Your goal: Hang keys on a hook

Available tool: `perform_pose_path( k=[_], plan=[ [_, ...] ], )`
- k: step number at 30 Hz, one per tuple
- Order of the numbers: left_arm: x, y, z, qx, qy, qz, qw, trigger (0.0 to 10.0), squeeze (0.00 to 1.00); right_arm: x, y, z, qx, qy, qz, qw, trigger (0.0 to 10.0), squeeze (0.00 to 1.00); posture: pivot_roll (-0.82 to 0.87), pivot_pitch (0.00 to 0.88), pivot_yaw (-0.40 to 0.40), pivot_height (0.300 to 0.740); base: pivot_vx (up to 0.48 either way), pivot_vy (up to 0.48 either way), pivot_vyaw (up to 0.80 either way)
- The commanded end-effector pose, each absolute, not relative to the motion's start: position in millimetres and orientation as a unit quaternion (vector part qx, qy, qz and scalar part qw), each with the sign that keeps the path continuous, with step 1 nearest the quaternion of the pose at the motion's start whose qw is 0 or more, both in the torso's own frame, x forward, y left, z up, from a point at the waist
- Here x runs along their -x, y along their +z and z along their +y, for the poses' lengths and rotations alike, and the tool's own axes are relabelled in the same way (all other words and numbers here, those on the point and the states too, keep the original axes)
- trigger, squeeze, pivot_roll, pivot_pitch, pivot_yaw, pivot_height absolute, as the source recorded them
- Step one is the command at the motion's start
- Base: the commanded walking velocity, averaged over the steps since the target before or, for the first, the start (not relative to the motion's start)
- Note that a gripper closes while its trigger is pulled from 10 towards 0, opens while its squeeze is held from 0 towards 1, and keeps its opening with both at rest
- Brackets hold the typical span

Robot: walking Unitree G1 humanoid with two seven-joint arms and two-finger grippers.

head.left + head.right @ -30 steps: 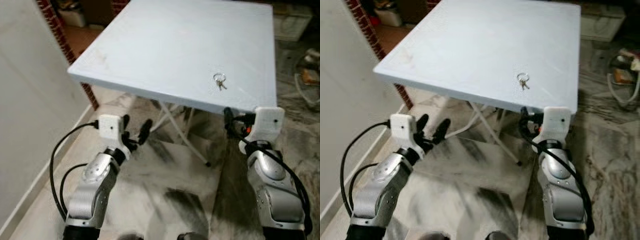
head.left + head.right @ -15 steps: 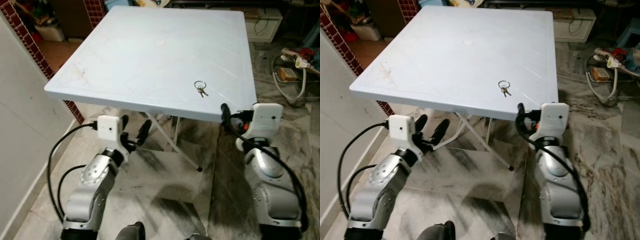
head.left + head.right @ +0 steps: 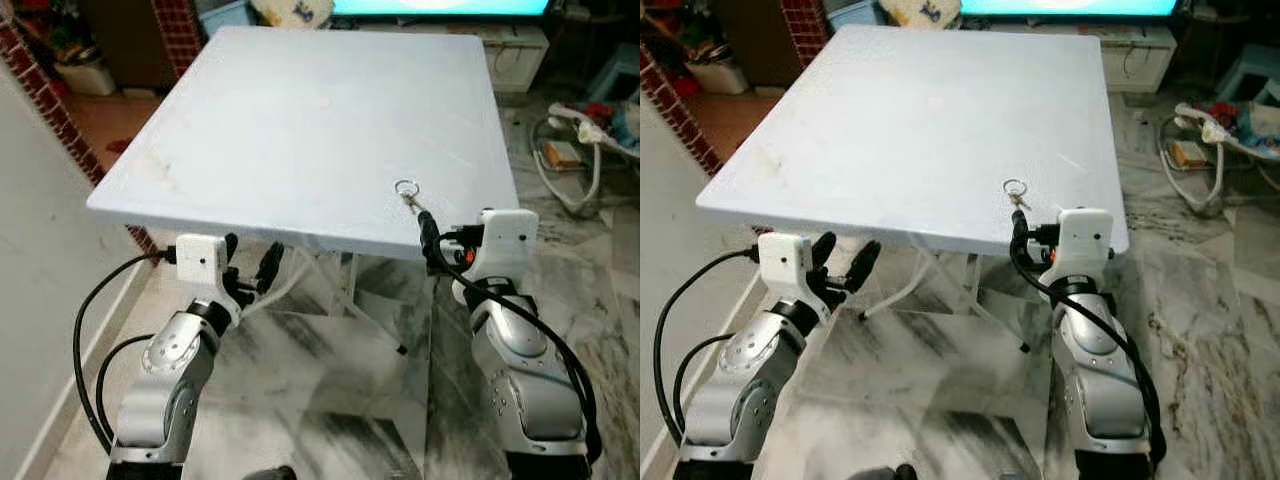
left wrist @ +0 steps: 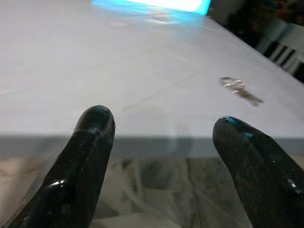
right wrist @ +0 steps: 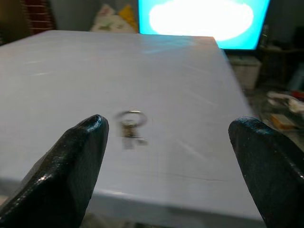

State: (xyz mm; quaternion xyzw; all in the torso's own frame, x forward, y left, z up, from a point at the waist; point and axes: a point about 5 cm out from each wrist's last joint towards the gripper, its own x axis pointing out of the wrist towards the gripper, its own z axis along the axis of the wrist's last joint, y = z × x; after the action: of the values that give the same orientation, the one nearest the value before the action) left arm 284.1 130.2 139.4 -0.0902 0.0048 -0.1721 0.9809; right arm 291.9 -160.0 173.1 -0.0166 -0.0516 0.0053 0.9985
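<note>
White square worktop (image 3: 300, 120) takes up most of the scene, on folding legs over a marble floor (image 3: 330, 400); a brick pillar (image 3: 40, 90) stands far left, a lit screen (image 5: 204, 21) glows behind the far edge, and cables and clutter (image 3: 575, 140) sit on the floor at right. Compared with a second ago the whole scene has slid: more of the far side shows and the worktop's near edge lies closer under the arms, so the robot has stepped in, not the things.

Left end effector (image 3: 248, 268) sits just short of the near edge on the left, fingers spread open and empty, idle. Right end effector (image 5: 175, 156) is raised at the near right edge, fingers wide apart, nothing held. It was slightly lower before; now it looks across the top.

Keys (image 3: 408, 192) lie flat on the worktop near the near-right corner, ring with small keys attached, just beyond the right end effector and between its fingertips in the right wrist view.

Judgement: approach is nearly done, grasp not yet begun. Flat keys on a smooth top may skid when pinched. I can't make out a hook.
</note>
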Motion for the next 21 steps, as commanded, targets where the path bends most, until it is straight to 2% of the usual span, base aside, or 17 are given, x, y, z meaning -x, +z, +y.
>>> perform_pose_path(
  k=[1, 7, 21],
  plan=[
    [-281.5, 139.2, 126.8, 0.091, -0.181, 0.006, 0.979, 10.0, 0.00, -291.1, 174.4, -163.5, 0.020, -0.003, -0.055, 0.998, 10.0, 0.00, -0.07, 0.171, 0.051, 0.740, 0.480, 0.000, 0.00],
    [-281.4, 137.9, 126.7, 0.099, -0.176, 0.011, 0.979, 10.0, 0.00, -291.0, 174.3, -163.1, 0.020, -0.004, -0.053, 0.998, 10.0, 0.00, -0.07, 0.174, 0.051, 0.740, 0.381, 0.000, 0.00],
    [-275.4, 135.1, 130.0, 0.080, -0.175, 0.020, 0.981, 10.0, 0.00, -292.2, 177.8, -153.1, -0.005, 0.002, -0.028, 1.000, 10.0, 0.00, -0.05, 0.194, 0.065, 0.740, 0.000, 0.000, 0.00]
  ],
)
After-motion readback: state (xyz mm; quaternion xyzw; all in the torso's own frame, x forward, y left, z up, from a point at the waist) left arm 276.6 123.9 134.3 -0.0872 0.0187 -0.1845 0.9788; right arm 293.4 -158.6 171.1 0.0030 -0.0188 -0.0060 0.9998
